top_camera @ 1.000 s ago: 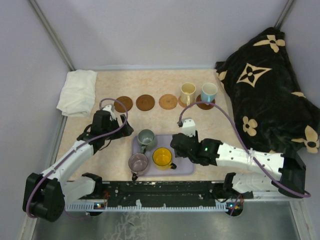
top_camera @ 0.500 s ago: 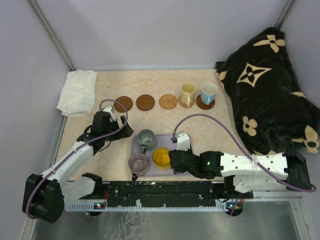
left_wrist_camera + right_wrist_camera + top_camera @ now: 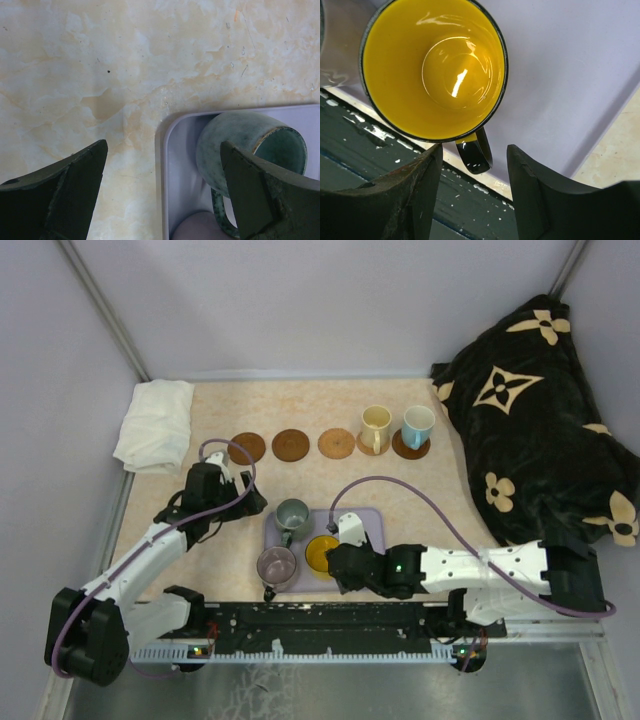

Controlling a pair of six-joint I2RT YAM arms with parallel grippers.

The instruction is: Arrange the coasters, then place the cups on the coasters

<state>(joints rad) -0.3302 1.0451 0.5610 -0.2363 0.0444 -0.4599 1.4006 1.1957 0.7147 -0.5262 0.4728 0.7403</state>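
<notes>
Three bare brown coasters (image 3: 247,447) (image 3: 291,445) (image 3: 336,443) lie in a row at the back. Further right in the same row a cream cup (image 3: 375,427) and a light blue cup (image 3: 417,424) each stand on a coaster. A lavender tray (image 3: 372,521) holds the grey-green cup (image 3: 292,514), the mauve cup (image 3: 276,565) and the orange-yellow cup (image 3: 432,67). My right gripper (image 3: 475,150) is open, its fingers either side of that cup's dark handle (image 3: 474,155) without touching it. My left gripper (image 3: 164,145) is open over the tray's left rim (image 3: 164,170), beside the grey-green cup (image 3: 240,140).
A folded white cloth (image 3: 155,422) lies at the back left. A black blanket with cream flowers (image 3: 530,410) fills the right side. The dark rail (image 3: 330,625) with the arm bases runs along the near edge, just below the tray.
My right arm has swung left and toward the near edge, bringing its fingers around the orange-yellow cup's handle, and the jaws have narrowed a little. The left arm has not moved.
</notes>
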